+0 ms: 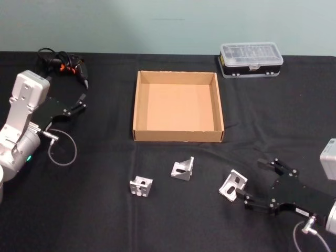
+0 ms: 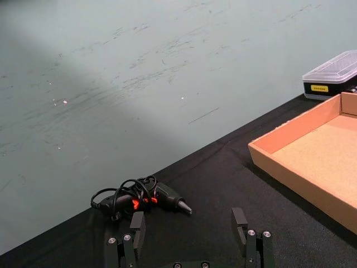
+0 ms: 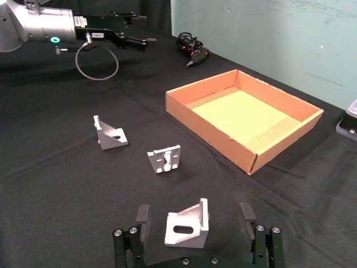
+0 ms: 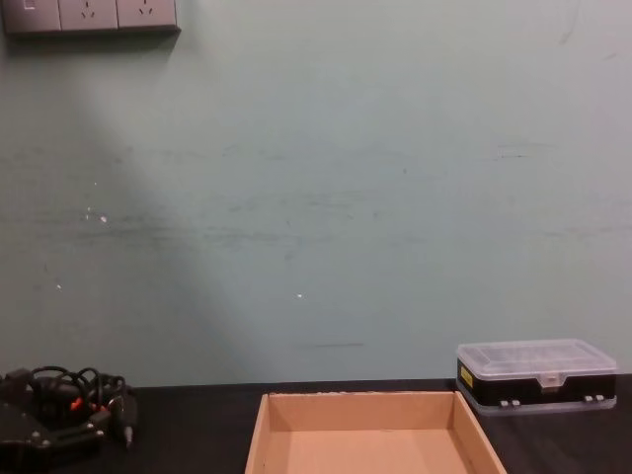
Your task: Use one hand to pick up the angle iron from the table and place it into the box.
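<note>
Right gripper (image 1: 254, 181) (white label unreadable) spread wide at angle iron (image 1: 233, 185).

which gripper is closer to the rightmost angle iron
Right. The right gripper sits just beside that angle iron, open and pointing at it. The left gripper is far off across the table, left of the box.
</note>
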